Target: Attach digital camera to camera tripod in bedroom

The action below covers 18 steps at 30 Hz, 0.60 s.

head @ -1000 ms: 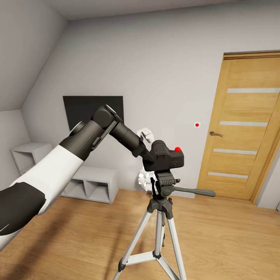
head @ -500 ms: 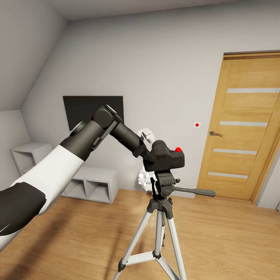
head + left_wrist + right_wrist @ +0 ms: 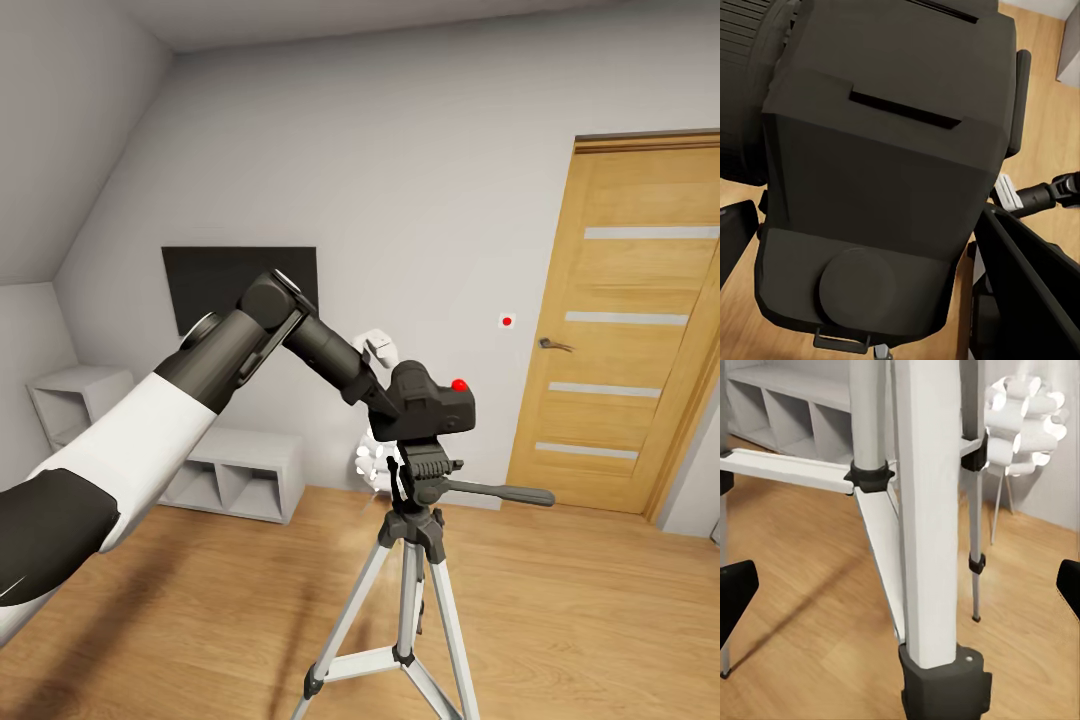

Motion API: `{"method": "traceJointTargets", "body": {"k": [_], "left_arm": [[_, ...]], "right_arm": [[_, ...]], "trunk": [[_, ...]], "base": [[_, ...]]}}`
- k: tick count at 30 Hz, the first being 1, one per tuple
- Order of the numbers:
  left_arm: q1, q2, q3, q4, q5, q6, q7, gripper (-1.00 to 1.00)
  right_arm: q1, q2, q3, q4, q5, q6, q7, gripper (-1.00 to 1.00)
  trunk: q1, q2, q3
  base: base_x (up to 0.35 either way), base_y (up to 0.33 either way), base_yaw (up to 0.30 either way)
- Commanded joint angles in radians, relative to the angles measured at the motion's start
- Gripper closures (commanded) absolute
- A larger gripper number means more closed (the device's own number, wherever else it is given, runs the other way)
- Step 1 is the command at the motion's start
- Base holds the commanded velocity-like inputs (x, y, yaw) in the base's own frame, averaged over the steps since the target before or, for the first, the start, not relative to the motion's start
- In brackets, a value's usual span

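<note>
Camera held right at the top of the tripod, beside the bedroom door.

From the left, the robot's white-and-dark-grey left arm (image 3: 200, 385) reaches past the flat black wall TV (image 3: 238, 287) and the low grey cube shelf (image 3: 235, 470); its left gripper (image 3: 385, 400) has its jaws closed around the small matte-black digital camera with a red top button (image 3: 432, 403), which sits directly over the black head of the silver-legged camera tripod (image 3: 415, 560). Further right stands the light wooden door (image 3: 630, 330). Down by a tripod leg, the right gripper (image 3: 900, 585) has its black fingertips (image 3: 735, 592) spread wide, holding nothing.
</note>
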<state>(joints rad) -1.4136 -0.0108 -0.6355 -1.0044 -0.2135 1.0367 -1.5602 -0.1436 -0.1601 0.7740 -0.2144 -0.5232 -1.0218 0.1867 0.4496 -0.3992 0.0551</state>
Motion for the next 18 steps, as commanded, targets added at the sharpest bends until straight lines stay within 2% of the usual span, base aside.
{"method": "traceJointTargets", "body": {"k": [1, 8, 18], "left_arm": [[-0.001, -0.001, 0.0, 0.0, -0.011, 0.011, -0.011, 1.0], [0.0, -0.001, 0.001, 0.0, -0.011, 0.011, -0.011, 1.0], [-0.001, -0.002, 0.001, 0.0, -0.011, 0.011, -0.011, 1.0]], "right_arm": [[-0.008, 0.0, 0.004, 0.0, -0.011, 0.002, 0.008, -1.0], [-0.042, 0.0, 0.004, 0.0, -0.011, 0.069, 0.008, -1.0], [-0.06, 0.009, 0.004, 0.0, -0.011, 0.093, 0.008, -1.0]], "trunk": [[0.0, -0.001, 0.0], [0.0, -0.001, 0.0], [0.0, -0.001, 0.0]], "base": [[0.0, 0.0, 0.0], [0.0, 0.0, 0.0], [0.0, 0.0, 0.0]]}}
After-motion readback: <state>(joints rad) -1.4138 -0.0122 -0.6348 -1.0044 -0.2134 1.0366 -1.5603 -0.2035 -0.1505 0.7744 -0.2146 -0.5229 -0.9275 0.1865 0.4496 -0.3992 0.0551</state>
